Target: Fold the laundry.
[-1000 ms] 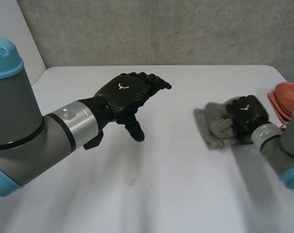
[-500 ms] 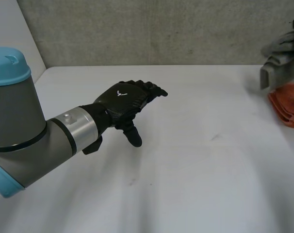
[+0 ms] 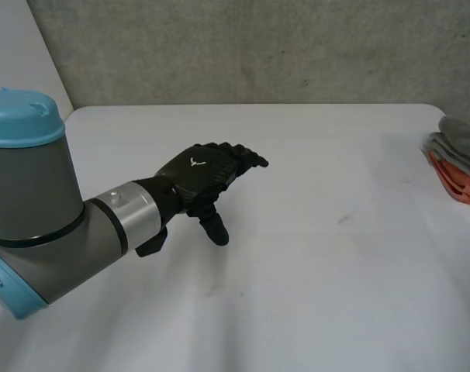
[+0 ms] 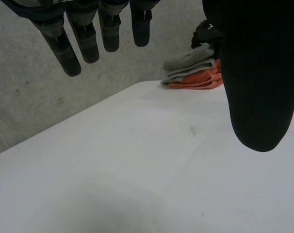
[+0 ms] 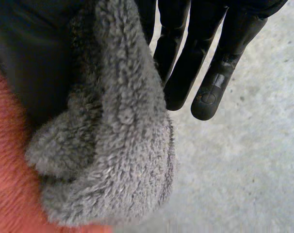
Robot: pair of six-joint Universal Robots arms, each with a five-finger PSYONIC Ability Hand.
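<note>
Grey cloth [image 3: 464, 138] tops orange stack [image 3: 460, 182], left hand [image 3: 204, 170] well apart.

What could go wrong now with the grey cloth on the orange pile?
The orange pile lies at the table's right edge, so the folded grey cloth on top might slide off. The grey cloth also lies against the right hand's palm; pulling away could drag it and spoil the fold.
</note>
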